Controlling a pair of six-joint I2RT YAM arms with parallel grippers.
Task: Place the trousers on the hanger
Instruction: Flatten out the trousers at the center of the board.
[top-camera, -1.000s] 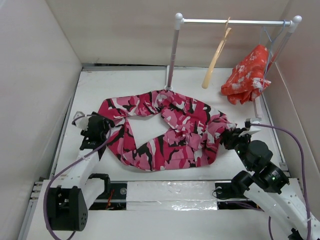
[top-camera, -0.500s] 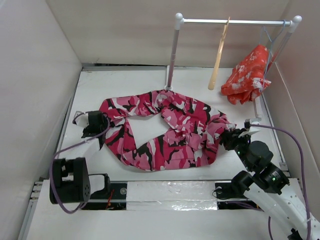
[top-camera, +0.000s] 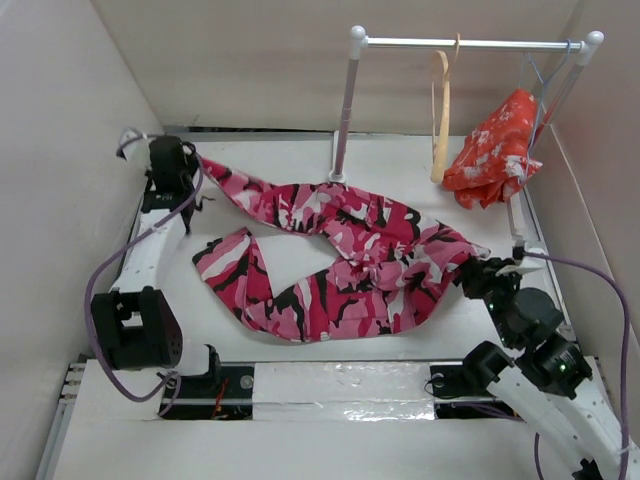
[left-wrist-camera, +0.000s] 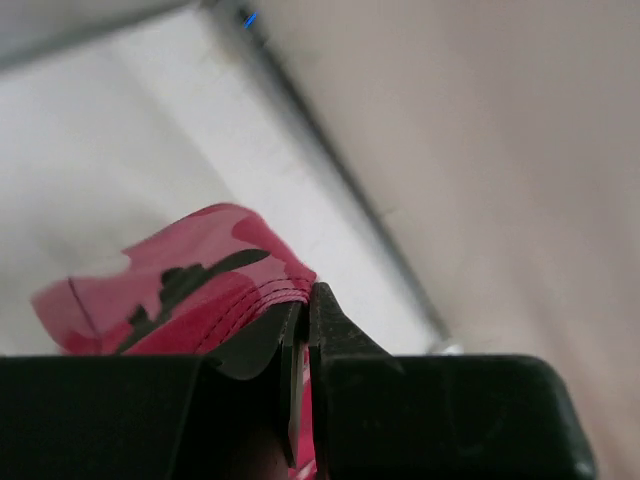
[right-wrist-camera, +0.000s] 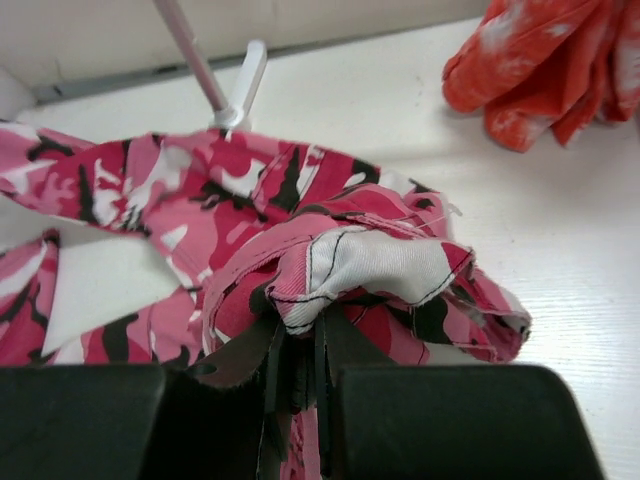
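Top, left-wrist and right-wrist views. The trousers (top-camera: 340, 260) are soft fabric in a pink, red, white and black camouflage print, crumpled and folded on the white table (top-camera: 270, 175). They lie across its middle, in front of the rack.

Their long axis runs diagonally, from the far left corner down to the near right. One leg is drawn out fairly straight along this line. The other leg doubles back toward the near left, and its end lies flat on the table. The bunched waist end, showing a white inner lining (right-wrist-camera: 375, 265), points to the right.

My left gripper (top-camera: 188, 168) is raised close to the left wall. Its fingers are pressed together on the hemmed end of the straight leg, and in the left-wrist view (left-wrist-camera: 305, 300) the hem sits between the tips. My right gripper (top-camera: 478, 278) is raised at the right edge of the fabric. Its fingers are closed to a narrow slit (right-wrist-camera: 300, 345), pinching a fold of the waist end.

The hanger (top-camera: 440, 115), light tan wood, hangs from the rail (top-camera: 490, 43) at the back, seen nearly edge-on and well apart from the trousers. An orange-red cloth (top-camera: 495, 150) hangs just to its right.
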